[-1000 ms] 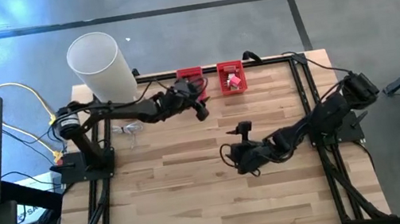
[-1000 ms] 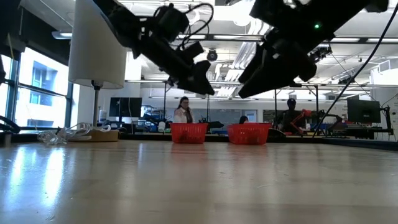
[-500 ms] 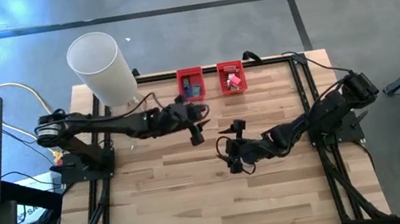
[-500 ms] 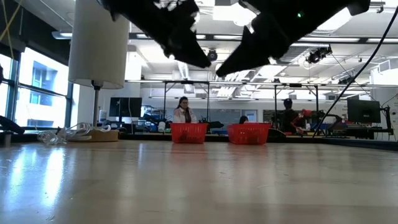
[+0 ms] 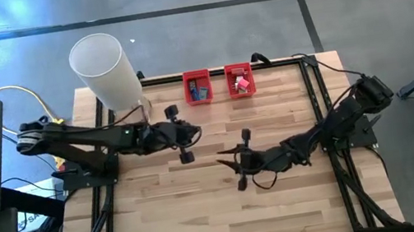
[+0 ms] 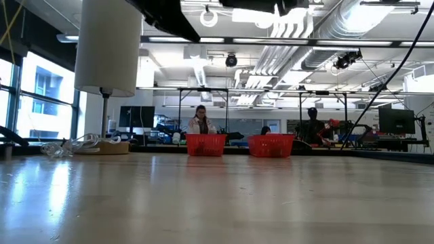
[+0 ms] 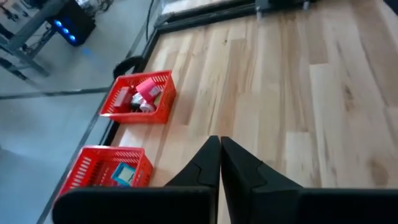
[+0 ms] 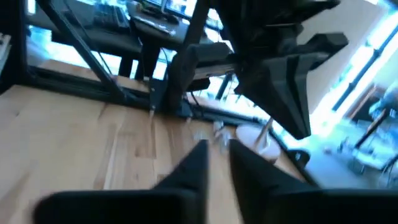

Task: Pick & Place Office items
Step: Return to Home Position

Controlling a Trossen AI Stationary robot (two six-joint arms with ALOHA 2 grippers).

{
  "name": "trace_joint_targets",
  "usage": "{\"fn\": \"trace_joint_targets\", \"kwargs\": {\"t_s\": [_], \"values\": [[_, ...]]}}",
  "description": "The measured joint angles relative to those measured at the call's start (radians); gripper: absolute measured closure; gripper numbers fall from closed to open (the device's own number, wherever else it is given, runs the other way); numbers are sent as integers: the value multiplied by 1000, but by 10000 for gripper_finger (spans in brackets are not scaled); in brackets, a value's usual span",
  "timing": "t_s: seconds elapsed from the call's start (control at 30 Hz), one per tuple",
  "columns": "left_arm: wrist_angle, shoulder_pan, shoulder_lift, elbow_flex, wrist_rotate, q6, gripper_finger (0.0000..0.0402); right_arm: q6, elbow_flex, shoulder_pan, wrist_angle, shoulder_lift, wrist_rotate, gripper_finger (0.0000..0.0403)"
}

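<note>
The office items in view lie inside two red bins at the table's far edge. A teal-blue piece (image 7: 124,176) is in the left bin (image 5: 197,87). Pink and red pieces (image 7: 149,91) are in the right bin (image 5: 239,79). My left gripper (image 5: 183,139) hangs shut over the bare wood left of centre, short of the bins, with nothing between its fingers (image 7: 219,140). My right gripper (image 5: 231,163) hangs over the table's middle, its fingers a narrow gap apart (image 8: 217,149) and holding nothing. Both are high above the table.
A tall white cylinder (image 5: 104,68) stands at the far left corner, beside the left arm's base. A black frame (image 5: 315,90) runs along the table's edges. Bare wood (image 5: 206,216) covers the near half. People (image 6: 199,122) stand in the room beyond the bins.
My left gripper has drawn back from over the left bin, toward the table's left and near edges. My right gripper has drifted a little toward the left edge. Both have risen almost out of the low view.
</note>
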Motion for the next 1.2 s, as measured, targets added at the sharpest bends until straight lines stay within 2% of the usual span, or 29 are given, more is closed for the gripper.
{"fn": "trace_joint_targets", "kwargs": {"t_s": [0.07, 0.13, 0.4, 0.53, 0.63, 0.77, 0.9, 1.2], "values": [[-10, -16, -32, 0, -13, 0, 400, -66, 0, 13, 32, -14, 0, 365], [-31, -33, -67, 0, -26, -2, 400, -109, 0, 25, 49, -40, 0, 390], [-113, -87, -207, 0, -25, -31, 401, -99, 1, 55, -96, -210, 59, 400], [-185, -98, -282, 0, -26, -50, 401, -92, 1, 60, -310, -330, 59, 399], [-251, -98, -346, 0, -27, -87, 401, -3, 1, 50, -476, -444, 41, 399], [-317, -99, -427, 0, -28, -113, 401, 122, 1, 17, -662, -589, -83, 399], [-339, -94, -508, -6, -28, -98, 401, 107, -1, -42, -810, -703, -271, 400], [-374, -33, -665, -59, -28, -103, 401, 107, -87, -238, -852, -903, -585, 399]]}}
